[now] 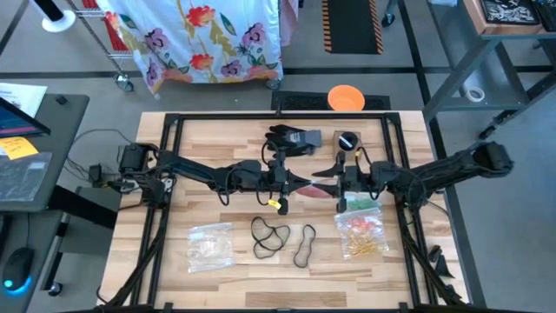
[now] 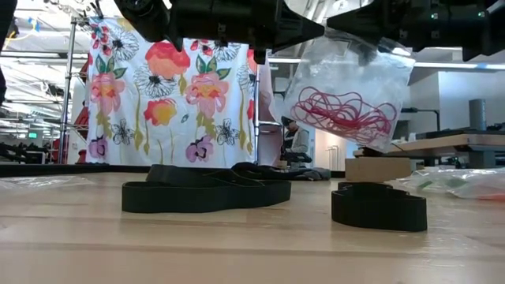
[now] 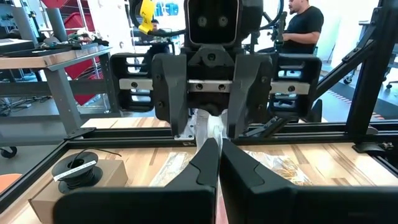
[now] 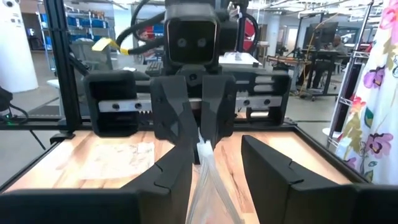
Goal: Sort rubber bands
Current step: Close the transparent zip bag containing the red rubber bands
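Midway: the left tool, clamped shut, holds a clear bag of red bands; the right tool gapes, seemingly gripping nothing; black bands lie unsorted near the surface's front edge.

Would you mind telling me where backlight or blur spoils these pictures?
Low view: bright room lights behind leave both arms as dark silhouettes above the clear bag of red rubber bands; the near table edge is soft. Wrist views: each arm's own fingers, closest to the lens, are blurred. High view: evenly lit.

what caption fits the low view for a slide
Clear bag of red rubber bands hangs above the table; black bands lie below.
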Robot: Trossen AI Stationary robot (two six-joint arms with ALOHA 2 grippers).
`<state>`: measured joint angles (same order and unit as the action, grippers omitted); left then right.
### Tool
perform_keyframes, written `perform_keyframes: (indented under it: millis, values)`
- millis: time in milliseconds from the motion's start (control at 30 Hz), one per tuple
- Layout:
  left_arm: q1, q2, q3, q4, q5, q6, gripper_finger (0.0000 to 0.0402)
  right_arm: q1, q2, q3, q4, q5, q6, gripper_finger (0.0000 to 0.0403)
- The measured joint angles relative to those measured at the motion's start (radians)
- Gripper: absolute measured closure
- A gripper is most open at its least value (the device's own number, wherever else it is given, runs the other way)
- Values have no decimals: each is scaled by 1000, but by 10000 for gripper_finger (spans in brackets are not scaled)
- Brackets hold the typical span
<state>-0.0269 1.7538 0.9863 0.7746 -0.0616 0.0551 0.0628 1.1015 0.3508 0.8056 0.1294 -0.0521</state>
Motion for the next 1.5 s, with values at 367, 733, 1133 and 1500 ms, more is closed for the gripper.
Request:
perform_keyframes:
  millis: [367, 733, 1133, 1500]
  values:
    - [0, 0, 0, -4, -3, 0, 401, 0, 40, 22, 10, -1, -9, 300]
    - [0, 0, 0, -19, -2, 1, 401, 0, 3, 22, -48, -1, -8, 301]
    - [0, 0, 0, -16, -3, 1, 401, 0, 3, 22, -52, -5, -12, 356]
    - [-2, -1, -1, -19, -36, 5, 401, 0, 3, 22, -64, -2, -27, 378]
